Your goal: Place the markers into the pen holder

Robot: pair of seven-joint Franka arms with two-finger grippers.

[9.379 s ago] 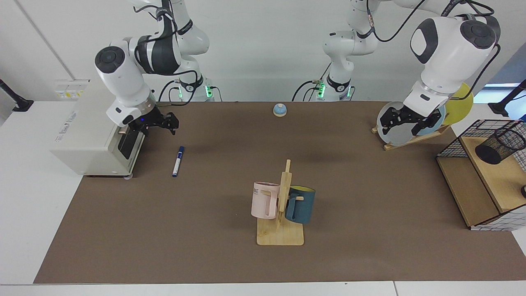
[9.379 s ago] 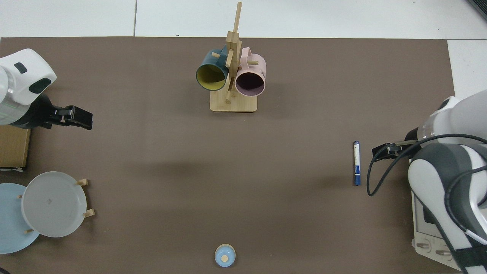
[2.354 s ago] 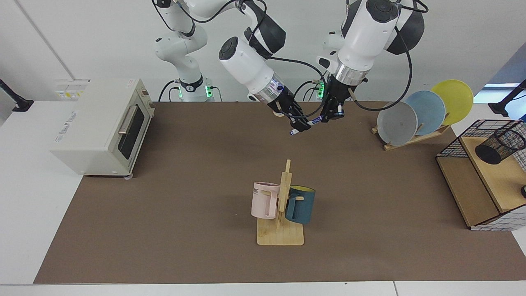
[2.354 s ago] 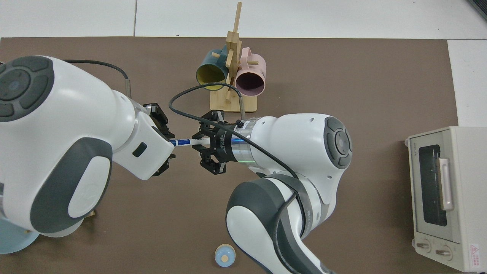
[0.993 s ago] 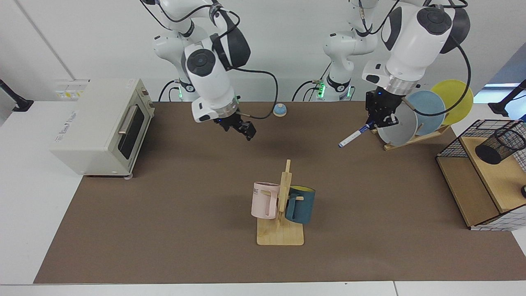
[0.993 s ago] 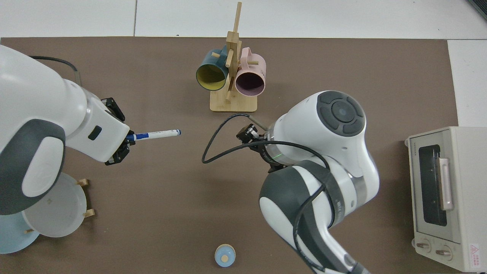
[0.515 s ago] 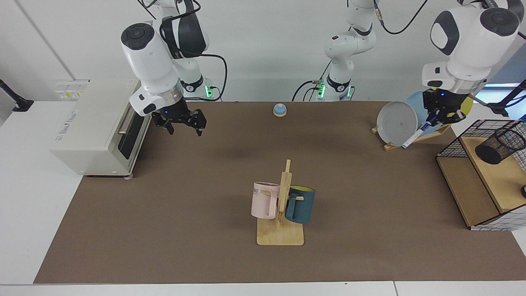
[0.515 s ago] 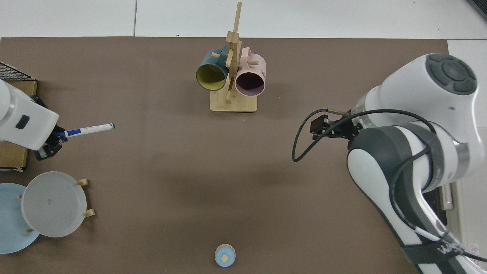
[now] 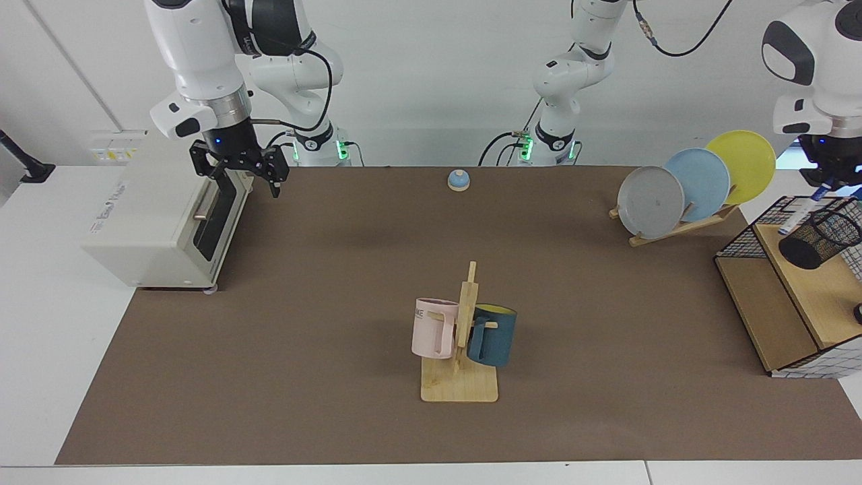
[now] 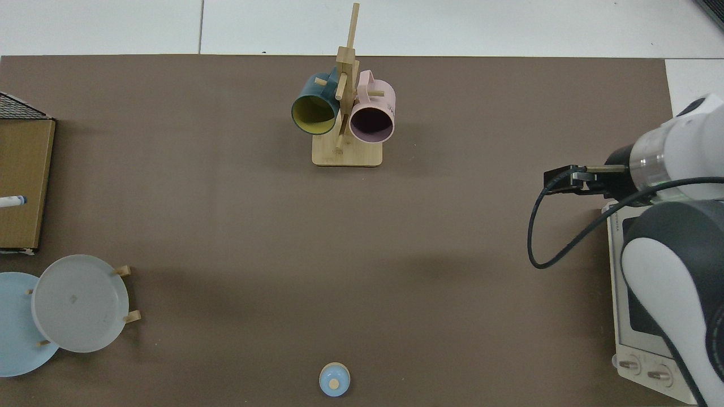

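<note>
Since half a second earlier, we see that the left gripper has travelled from in front of the plate rack to a spot above the wire basket at the facing view's right edge, carrying the marker with it; the right gripper has drawn back toward the toaster oven. We note that the left gripper's jaws are closed on the marker's upper end. The marker hangs tilted, its lower end down and toward the view's left, just beside the rim of the pen holder; whether it touches the rim we cannot tell. The pen holder stands upright on the basket's wooden shelf. In the top view only the marker's tip shows, at the left edge over the shelf; the left gripper is out of that frame.

We find the right gripper hanging above the table in front of the oven's door, its jaws spread apart and holding nothing; in the top view it sits beside the oven at the right.

Elsewhere we observe a wooden mug stand bearing a pink mug and a teal mug, a rack with grey, blue and yellow plates, and a small blue bell.
</note>
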